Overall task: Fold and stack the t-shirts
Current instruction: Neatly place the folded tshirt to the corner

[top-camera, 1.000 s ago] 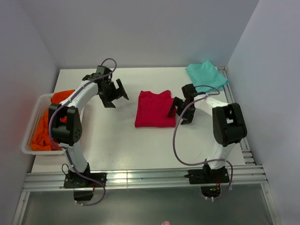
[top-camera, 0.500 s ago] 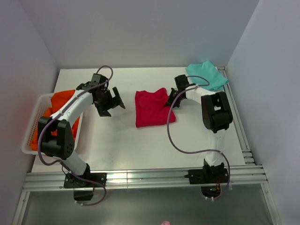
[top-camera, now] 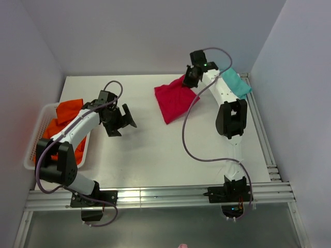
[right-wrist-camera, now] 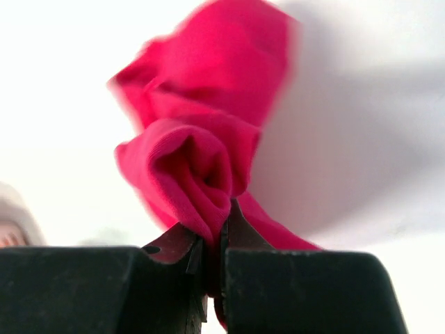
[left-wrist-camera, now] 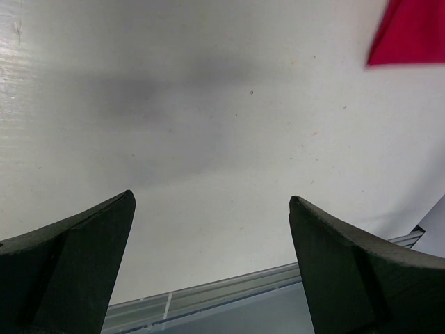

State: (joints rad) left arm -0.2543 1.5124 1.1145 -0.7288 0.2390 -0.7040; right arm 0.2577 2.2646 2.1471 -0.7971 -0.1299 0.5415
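Note:
A folded crimson-red t-shirt (top-camera: 175, 101) hangs tilted above the back middle of the table, pinched at its far right corner. My right gripper (top-camera: 189, 78) is shut on that corner; in the right wrist view the red cloth (right-wrist-camera: 201, 163) bunches up out of the closed jaws (right-wrist-camera: 214, 243). A teal-green t-shirt (top-camera: 239, 83) lies folded at the back right corner, partly hidden behind the right arm. My left gripper (top-camera: 120, 123) hovers open over bare table left of centre, with nothing between its fingers (left-wrist-camera: 208, 257). A corner of the red t-shirt (left-wrist-camera: 410, 31) shows at the upper right of the left wrist view.
A white slatted basket (top-camera: 36, 138) at the left edge holds bright orange garments (top-camera: 66, 111). Metal rails (top-camera: 155, 196) run along the near edge and down the right side. White walls close in the back and both sides.
My right gripper closed on the red t-shirt's right edge, then lifted and carried it toward the back. The left arm drew slightly toward the near left, still open.

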